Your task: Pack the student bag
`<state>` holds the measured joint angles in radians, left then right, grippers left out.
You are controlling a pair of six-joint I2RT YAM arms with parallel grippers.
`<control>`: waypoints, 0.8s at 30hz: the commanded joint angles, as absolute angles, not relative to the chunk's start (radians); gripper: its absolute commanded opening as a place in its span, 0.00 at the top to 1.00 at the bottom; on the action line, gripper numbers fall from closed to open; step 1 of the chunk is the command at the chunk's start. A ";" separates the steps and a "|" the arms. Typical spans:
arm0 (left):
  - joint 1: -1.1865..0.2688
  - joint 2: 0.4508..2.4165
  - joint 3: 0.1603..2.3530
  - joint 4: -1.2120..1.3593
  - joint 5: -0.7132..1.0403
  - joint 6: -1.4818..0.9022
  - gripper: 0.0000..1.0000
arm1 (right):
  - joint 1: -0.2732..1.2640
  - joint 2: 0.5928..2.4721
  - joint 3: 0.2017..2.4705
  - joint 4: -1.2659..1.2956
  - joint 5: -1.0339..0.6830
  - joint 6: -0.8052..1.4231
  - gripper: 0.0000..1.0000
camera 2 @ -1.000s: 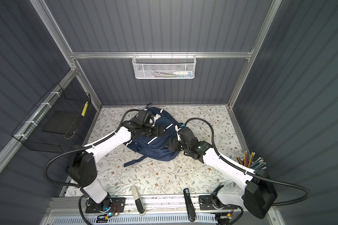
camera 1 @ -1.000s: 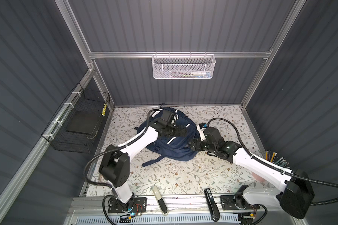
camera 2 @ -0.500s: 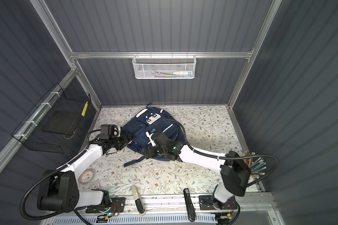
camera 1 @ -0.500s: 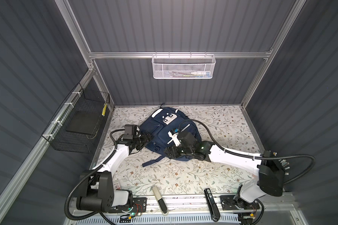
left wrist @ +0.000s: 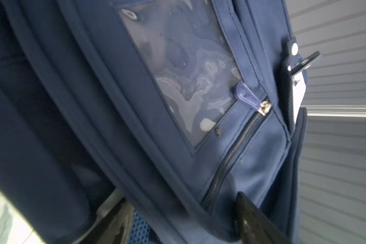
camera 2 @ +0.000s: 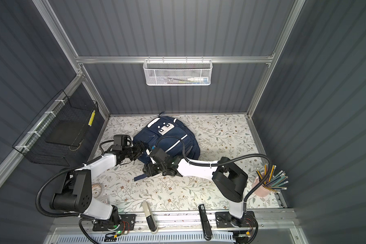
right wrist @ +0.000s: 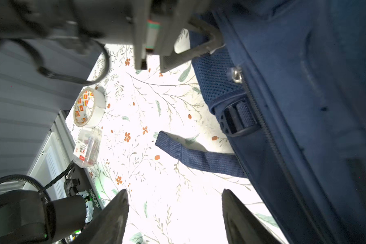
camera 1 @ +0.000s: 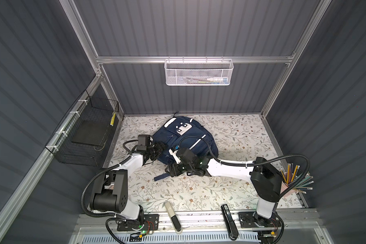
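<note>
The student bag (camera 1: 186, 137) (camera 2: 167, 137), navy with white stripes and a white patch, lies flat at the back middle of the floral table. My left gripper (camera 1: 160, 147) (camera 2: 141, 149) is at its left edge. In the left wrist view the left gripper (left wrist: 182, 219) is shut on a piped fold of the bag (left wrist: 199, 84), and fabric fills the gap. My right gripper (camera 1: 170, 170) (camera 2: 147, 170) hovers low by the bag's near left corner. In the right wrist view the right gripper (right wrist: 174, 211) is open over bare table beside the bag (right wrist: 304, 105), near a loose strap (right wrist: 194, 157).
A tape roll (right wrist: 89, 107) (camera 2: 96, 188) and a small clear box (right wrist: 87, 147) lie near the left arm's base. A pink cup of pencils (camera 1: 292, 186) stands at the right. A black stapler (camera 1: 229, 219) lies at the front edge. Wire baskets (camera 1: 199, 71) (camera 1: 87, 135) hang on the walls.
Both grippers have come off the top of the bag. The left one has moved in to the bag's left edge and closed on it. The right one has slid toward the near left corner, its jaws narrower.
</note>
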<state>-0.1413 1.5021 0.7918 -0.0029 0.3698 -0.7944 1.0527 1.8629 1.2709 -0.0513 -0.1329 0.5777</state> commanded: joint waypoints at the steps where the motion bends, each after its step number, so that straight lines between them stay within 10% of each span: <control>1: -0.150 1.459 0.766 -0.030 0.355 -0.786 0.23 | 1.011 1.909 1.309 -0.028 -0.136 0.615 0.30; 6: -0.153 1.530 0.777 0.013 0.364 -0.768 0.44 | 0.979 1.919 1.309 -0.012 -0.099 0.615 0.32; 11: -0.302 1.630 0.947 -0.115 0.305 -0.664 0.92 | 0.975 1.909 1.275 0.008 -0.003 0.605 0.42; 24: -0.410 1.461 0.800 0.035 0.447 -0.918 1.00 | 0.903 1.864 1.228 -0.023 0.194 0.559 0.51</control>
